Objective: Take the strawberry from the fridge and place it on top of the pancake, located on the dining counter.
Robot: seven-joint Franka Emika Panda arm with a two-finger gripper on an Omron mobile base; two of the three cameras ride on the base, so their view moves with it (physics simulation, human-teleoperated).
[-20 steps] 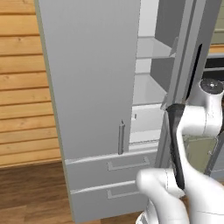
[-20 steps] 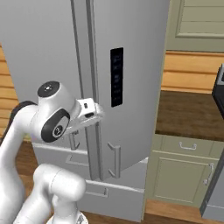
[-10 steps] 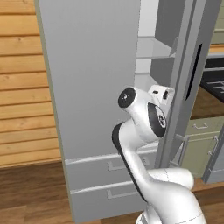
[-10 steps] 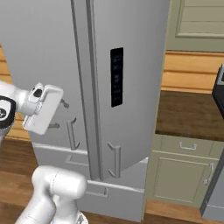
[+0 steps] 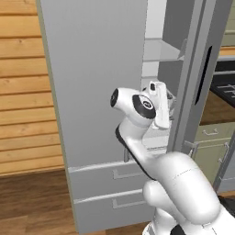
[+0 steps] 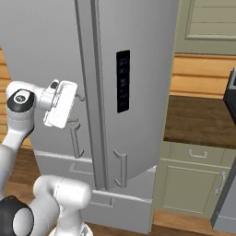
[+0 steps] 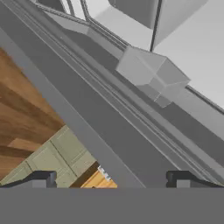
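Note:
The fridge is tall and light grey; its left door is closed and its right door stands swung open. A white inner shelf shows in the gap between them. My gripper hangs at mid height in front of that gap, beside the open door's edge. In the hand view my gripper is open, with nothing between the fingertips; past them run the door's edge and a grey inner bin. The strawberry is hidden. The pancake and the dining counter are out of view.
Two fridge drawers sit below the doors, with vertical bar handles above them. A wood-plank wall stands to the left. To the right are an olive cabinet under a dark brown countertop and a dark stove edge.
The arm has swung from the open door's edge toward the left, and the hand now sits in front of the gap between the doors. The jaws stayed wide open.

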